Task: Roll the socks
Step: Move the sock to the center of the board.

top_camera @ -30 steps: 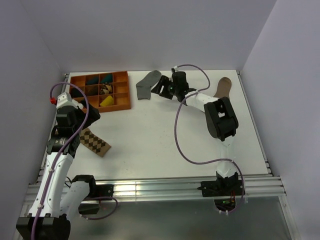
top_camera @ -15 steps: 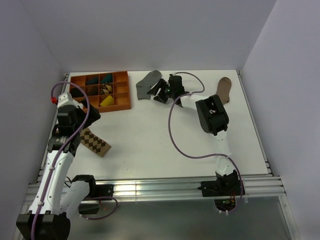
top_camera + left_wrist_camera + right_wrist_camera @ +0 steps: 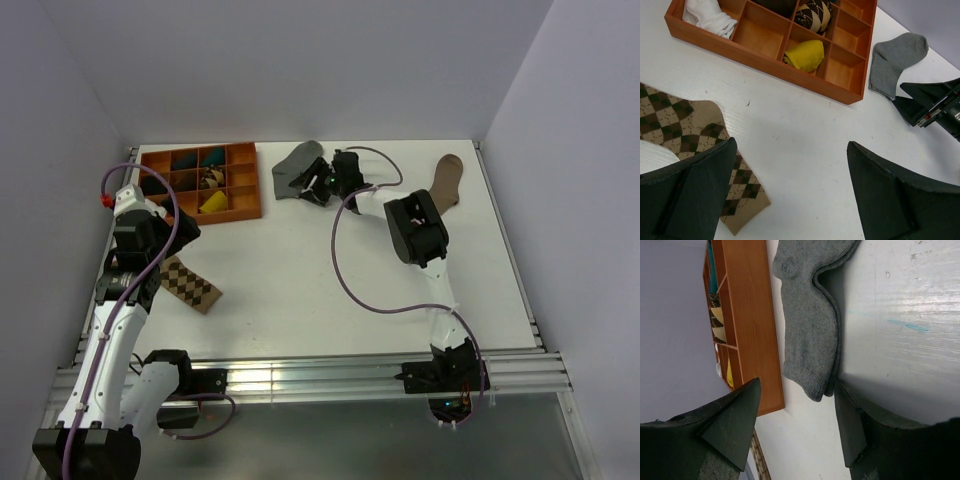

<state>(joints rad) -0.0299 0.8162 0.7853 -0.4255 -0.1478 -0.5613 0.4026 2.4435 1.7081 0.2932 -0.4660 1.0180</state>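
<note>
The grey sock [image 3: 291,166] lies flat at the back of the table, just right of the orange tray; it also shows in the left wrist view [image 3: 895,60] and the right wrist view [image 3: 807,325]. My right gripper [image 3: 318,186] is open, low over the table, with its fingertips at the sock's near end [image 3: 797,402]. A white sock [image 3: 707,15] lies bunched in a tray compartment. The black sock lies rolled in another compartment. My left gripper [image 3: 163,258] is open and empty [image 3: 791,155] above the table beside the diamond-patterned sock [image 3: 687,132].
The orange compartment tray [image 3: 246,205] at the back left holds several rolled socks, one of them yellow [image 3: 804,54]. A brown sock [image 3: 447,178] lies at the back right. The diamond sock [image 3: 190,283] lies at the left. Grey walls enclose the table.
My right gripper has moved left along the back of the table to the grey sock's end, and its arm has swung left. My left arm has not moved.
</note>
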